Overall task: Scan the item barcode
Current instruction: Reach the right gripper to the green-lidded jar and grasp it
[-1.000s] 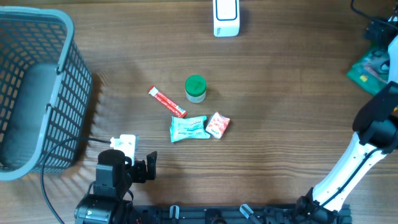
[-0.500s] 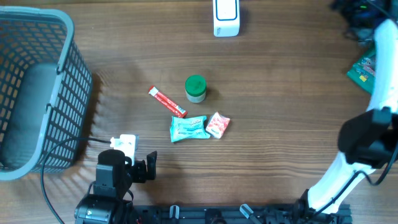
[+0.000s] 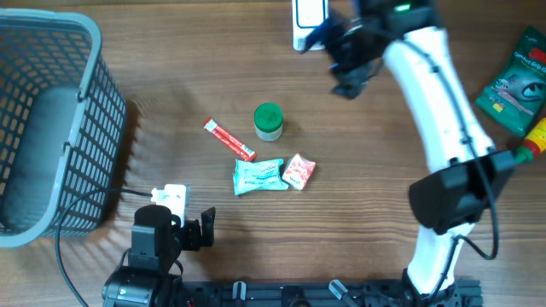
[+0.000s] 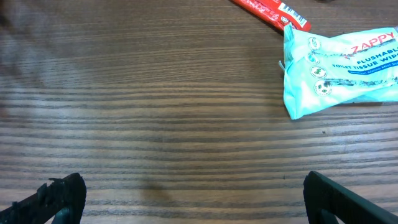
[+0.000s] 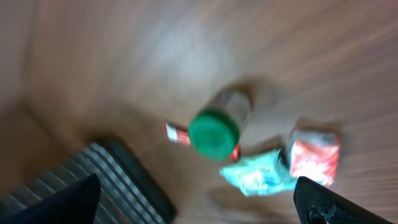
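The left fingers (image 4: 62, 198) are standing spread wide apart and are grasping nothing; only bare desk (image 4: 186, 124) is showing between them. Ahead of them and to the right, a teal wipes packet (image 4: 342, 68) is lying flat. A red stick sachet (image 4: 270, 9) is lying just beyond it, cut off by the upper edge of that view. In the overhead view the left arm (image 3: 158, 243) is sitting at the near edge of the desk, just beside a grey basket (image 3: 94, 128) occupying the left end.

The right fingers (image 5: 329, 204) are likewise standing released, with nothing between them. The right wrist view is blurring heavily, so finer detail cannot be told. Beneath them a green-capped bottle (image 5: 214, 134) is standing upright. A red-and-white pouch (image 5: 314, 158) is lying near it, touching the end of the wipes packet.

Seen from overhead, the right arm (image 3: 444, 111) is reaching across to the far side of the desk. Its wrist is hanging just beside a white scanner (image 3: 309, 21) at the far edge, well apart from the items.

The four items are lying grouped at mid-desk, none of them lifted. A green packet (image 3: 519, 81) and a red-and-yellow object (image 3: 533, 141) are lying at the right edge.
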Robot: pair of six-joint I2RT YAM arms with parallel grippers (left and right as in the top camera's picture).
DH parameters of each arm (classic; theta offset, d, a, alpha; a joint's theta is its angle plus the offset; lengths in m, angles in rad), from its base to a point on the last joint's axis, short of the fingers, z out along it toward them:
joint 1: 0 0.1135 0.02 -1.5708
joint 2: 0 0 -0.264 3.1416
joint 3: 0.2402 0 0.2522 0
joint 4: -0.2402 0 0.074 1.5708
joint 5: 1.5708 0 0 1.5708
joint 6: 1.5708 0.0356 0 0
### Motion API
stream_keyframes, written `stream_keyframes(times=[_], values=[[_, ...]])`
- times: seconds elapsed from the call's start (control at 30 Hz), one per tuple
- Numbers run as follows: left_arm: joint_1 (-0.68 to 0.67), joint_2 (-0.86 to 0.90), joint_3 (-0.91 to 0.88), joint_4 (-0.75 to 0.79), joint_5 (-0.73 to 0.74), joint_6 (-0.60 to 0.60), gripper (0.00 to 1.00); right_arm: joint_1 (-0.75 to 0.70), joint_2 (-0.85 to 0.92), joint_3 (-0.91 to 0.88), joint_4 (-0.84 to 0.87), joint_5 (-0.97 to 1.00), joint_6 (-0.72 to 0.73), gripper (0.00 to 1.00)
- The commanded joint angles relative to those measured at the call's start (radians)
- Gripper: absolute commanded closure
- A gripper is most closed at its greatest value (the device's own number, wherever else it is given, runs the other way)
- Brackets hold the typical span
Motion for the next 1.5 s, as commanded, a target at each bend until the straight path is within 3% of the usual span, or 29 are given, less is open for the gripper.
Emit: stream_keyframes(times=[0.0,0.13,0.37,0.83,0.9,0.97,1.1,1.37,1.47], values=[[-0.005,-0.001,-0.001,0.002,-0.01,-0.002,0.0,0.101,0.047,-0.009,-0.001,0.097,0.027,0.0],[-0.005,-0.001,-0.001,0.002,-0.01,-0.002,0.0,0.185,0.079,-0.009,0.019,0.229,-0.085,0.0],[-0.005,-0.001,-0.001,0.002,-0.01,-0.002,0.0,0.206,0.156,-0.011,0.009,0.187,-0.002,0.0],[-0.005,-0.001,-0.001,0.002,-0.01,-0.002,0.0,0.214,0.34,-0.011,0.048,0.174,-0.04,0.0],[-0.005,-0.001,-0.001,0.002,-0.01,-0.002,0.0,0.214,0.35,-0.011,0.05,0.174,-0.076,0.07],[-0.005,-0.001,-0.001,0.002,-0.01,-0.002,0.0,0.217,0.351,-0.011,0.051,0.173,-0.127,0.24],[-0.005,-0.001,-0.001,0.002,-0.01,-0.002,0.0,0.222,0.35,-0.011,0.051,0.175,-0.309,0.37],[-0.005,-0.001,-0.001,0.002,-0.01,-0.002,0.0,0.217,0.346,-0.004,-0.005,0.267,-0.816,0.41],[-0.005,-0.001,-0.001,0.002,-0.01,-0.002,0.0,0.218,0.339,-0.003,-0.06,0.342,-1.03,0.32]])
